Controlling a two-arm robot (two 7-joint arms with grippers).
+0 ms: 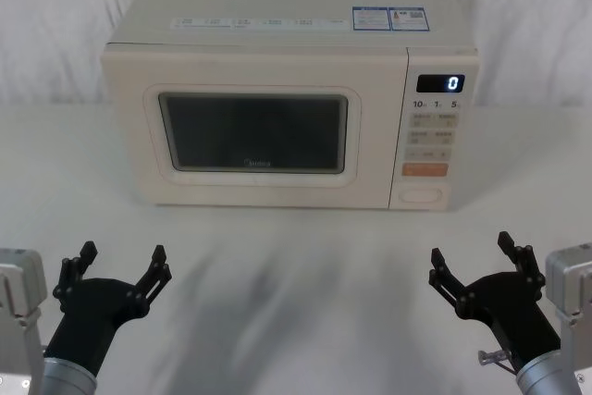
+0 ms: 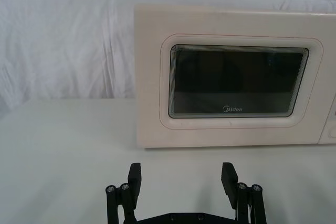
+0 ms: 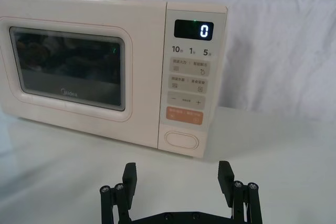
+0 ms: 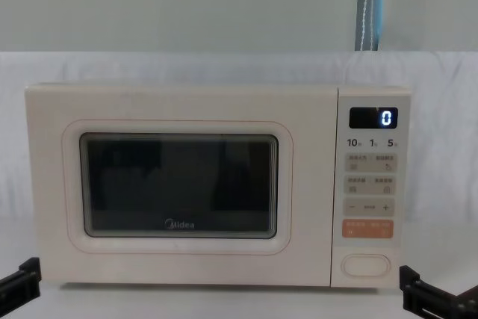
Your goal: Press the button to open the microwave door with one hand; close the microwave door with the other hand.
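Currently, the door (image 1: 254, 131) is seen shut flush with the microwave (image 1: 277, 25) body, and the button (image 1: 421, 195) sits at the bottom of the control panel, at about 4 o'clock from the door window, just under the orange key (image 1: 425, 170). Nothing has been pressed yet, as judged from the closed door.

The left gripper (image 1: 120, 267) is held low at 7 o'clock in the head view, well apart from the microwave, with its jaws spread wide. The right gripper (image 1: 474, 259) is held at 5 o'clock, also wide open and holding nothing, and it stands nearer to the button side.

Some risks can be expected. With jaws spread so wide, one fingertip could land on the orange key instead of the button, because the two are very close. If the push is given too hard, the microwave could be slid back on the smooth white table (image 1: 296, 256). When the door springs open, the left gripper could be struck if it is brought too near.

The microwave is a cream-white box with smooth, matte-looking walls. The window is dark, glossy glass with rounded corners. The button is a wide oval with a raised rim. The fingers (image 3: 129, 176) are black and hard-looking.
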